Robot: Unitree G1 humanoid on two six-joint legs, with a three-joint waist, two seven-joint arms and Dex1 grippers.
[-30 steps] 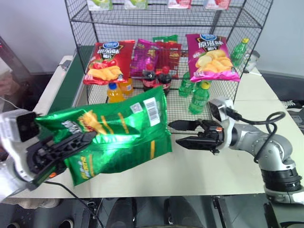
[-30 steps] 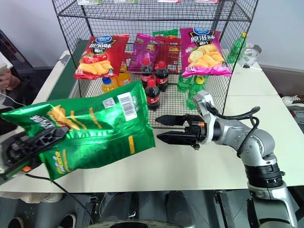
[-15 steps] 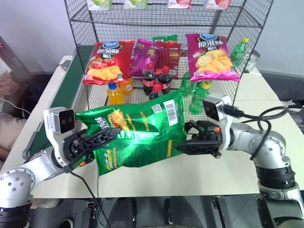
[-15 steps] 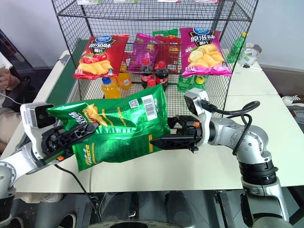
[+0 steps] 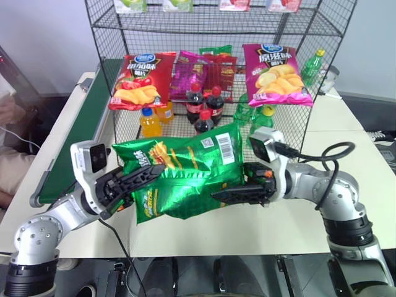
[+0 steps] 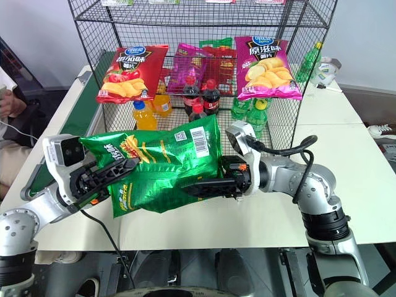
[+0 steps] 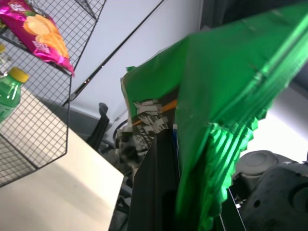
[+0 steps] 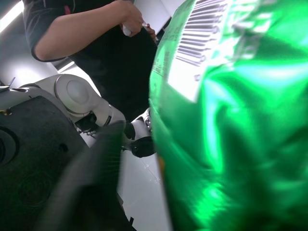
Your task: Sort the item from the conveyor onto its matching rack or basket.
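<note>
The item, a shiny green crisp bag (image 5: 185,173), hangs above the table in front of the rack (image 5: 105,37), barcode side up. My left gripper (image 5: 156,171) is shut on the bag's left edge, and the left wrist view has the crimped green seam (image 7: 216,159) pinched beside a black finger. My right gripper (image 5: 224,193) is at the bag's lower right corner, and the bag (image 8: 240,120) rises close beside it in the right wrist view. The dark green conveyor (image 5: 80,130) runs along the left side.
The rack's lower shelf holds a red bag (image 5: 139,80), purple packs (image 5: 198,74) and a magenta bag (image 5: 275,74), with cola (image 5: 204,102), orange (image 5: 148,120) and green bottles (image 5: 260,127) below. A person (image 6: 9,102) sits at far left. The pale table (image 5: 346,142) stretches to the right.
My left arm has carried the bag rightward and lower, toward the middle. My right gripper has moved left onto the bag's lower right corner.
</note>
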